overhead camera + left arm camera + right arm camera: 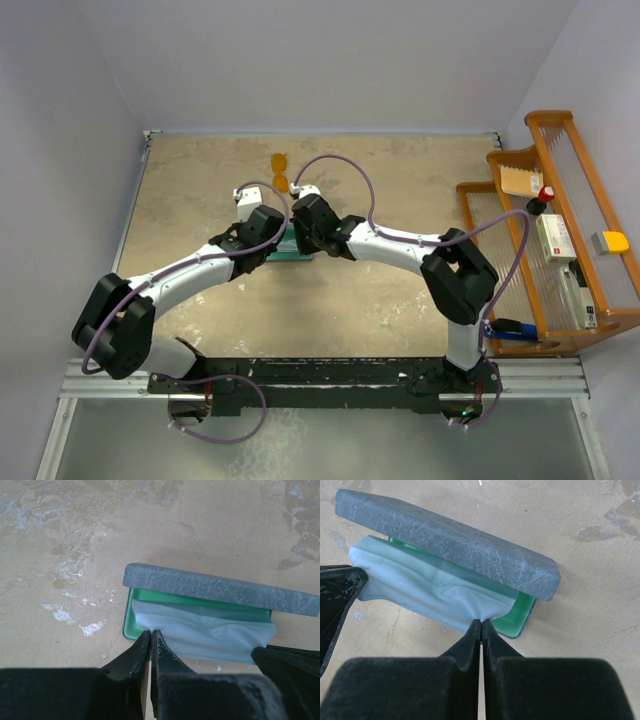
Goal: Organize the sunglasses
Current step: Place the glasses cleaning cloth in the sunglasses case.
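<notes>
The sunglasses, with orange lenses, lie on the table beyond both grippers, untouched. A grey-blue case stands half open, showing green lining and a pale blue cloth spilling over its front edge. My left gripper is shut on the cloth's left corner. My right gripper is shut on the cloth near its right corner, beside the lining and below the lid. In the top view both grippers meet over the case, hiding most of it.
A wooden rack with boxes and small items stands along the right side of the table. Walls close in the table at the left, back and right. The other gripper's dark finger shows at the left edge of the right wrist view.
</notes>
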You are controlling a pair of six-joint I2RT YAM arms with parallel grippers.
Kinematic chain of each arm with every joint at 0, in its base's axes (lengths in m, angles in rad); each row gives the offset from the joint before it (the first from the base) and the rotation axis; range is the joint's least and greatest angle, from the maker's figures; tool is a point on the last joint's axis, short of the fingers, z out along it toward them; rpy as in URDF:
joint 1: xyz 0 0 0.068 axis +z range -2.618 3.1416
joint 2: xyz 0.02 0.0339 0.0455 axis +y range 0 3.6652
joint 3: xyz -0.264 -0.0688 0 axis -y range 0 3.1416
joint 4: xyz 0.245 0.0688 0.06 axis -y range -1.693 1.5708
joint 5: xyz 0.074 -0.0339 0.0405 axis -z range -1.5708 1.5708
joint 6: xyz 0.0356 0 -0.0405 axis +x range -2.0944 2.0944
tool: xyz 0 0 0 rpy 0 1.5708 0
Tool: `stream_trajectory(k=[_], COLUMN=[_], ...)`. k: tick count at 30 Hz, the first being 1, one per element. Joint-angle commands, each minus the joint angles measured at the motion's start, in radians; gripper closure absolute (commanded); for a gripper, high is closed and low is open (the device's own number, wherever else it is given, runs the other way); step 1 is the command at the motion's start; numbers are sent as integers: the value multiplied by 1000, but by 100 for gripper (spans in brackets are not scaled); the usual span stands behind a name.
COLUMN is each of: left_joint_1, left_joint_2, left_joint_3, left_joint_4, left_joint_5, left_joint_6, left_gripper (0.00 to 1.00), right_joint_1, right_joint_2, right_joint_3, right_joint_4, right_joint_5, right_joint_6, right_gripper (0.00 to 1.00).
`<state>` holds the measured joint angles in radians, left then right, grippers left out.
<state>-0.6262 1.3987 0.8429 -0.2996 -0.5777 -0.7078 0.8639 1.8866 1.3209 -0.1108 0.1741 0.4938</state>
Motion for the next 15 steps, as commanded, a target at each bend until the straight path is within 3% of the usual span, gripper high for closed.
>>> stream_trajectory(k=[1,15], left_joint_1=[14,27], left_joint_2=[14,51], left_joint_3=[18,13], left_joint_4=[44,95], left_joint_5=[9,30], left_joint_6=[33,34], left_gripper=[100,100], right_joint_1=[1,-4], right_joint_2=[11,34], right_joint_3=[47,64], right_joint_4=[5,-1], right_joint_5=[12,50], right_joint_6=[-2,-38], right_gripper=[100,100])
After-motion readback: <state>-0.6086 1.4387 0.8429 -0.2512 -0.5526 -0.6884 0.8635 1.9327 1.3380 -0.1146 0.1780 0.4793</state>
